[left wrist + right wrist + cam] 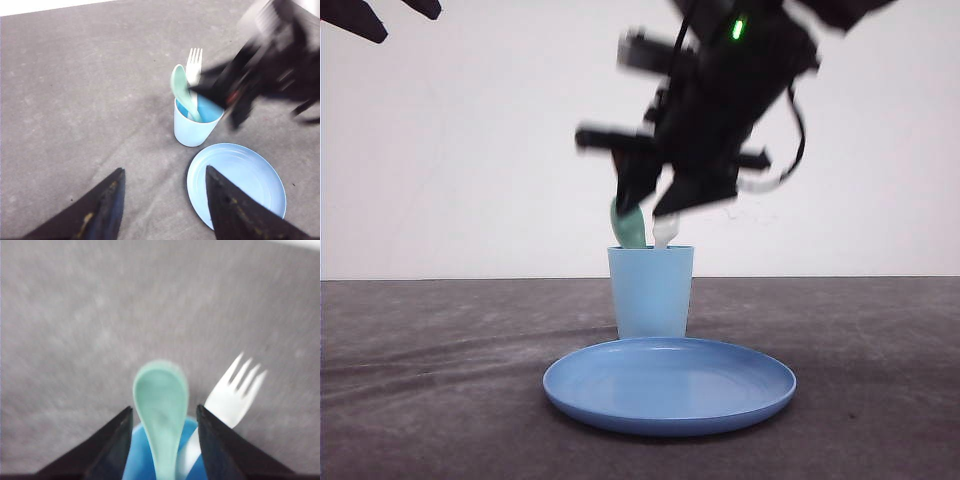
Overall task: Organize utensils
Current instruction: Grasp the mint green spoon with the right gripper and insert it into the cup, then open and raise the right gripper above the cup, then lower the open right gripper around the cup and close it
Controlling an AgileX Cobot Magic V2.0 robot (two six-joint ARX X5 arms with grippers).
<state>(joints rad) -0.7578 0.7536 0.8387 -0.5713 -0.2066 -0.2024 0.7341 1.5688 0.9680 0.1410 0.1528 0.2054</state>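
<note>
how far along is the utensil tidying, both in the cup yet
Done, by the look of it: the mint-green spoon and white fork both stand in the light blue cup, heads up, behind the bare blue plate. In hand: nothing; the right gripper is open just above the cup, spoon between its fingers. The left gripper is open, up high. Left: backing the right arm away.

right tool (655,205) motion-blurred, hiding fork (665,232) tines

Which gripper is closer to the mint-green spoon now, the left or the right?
Right. The right gripper straddles the spoon in the cup; the left gripper hangs well away, open.
</note>
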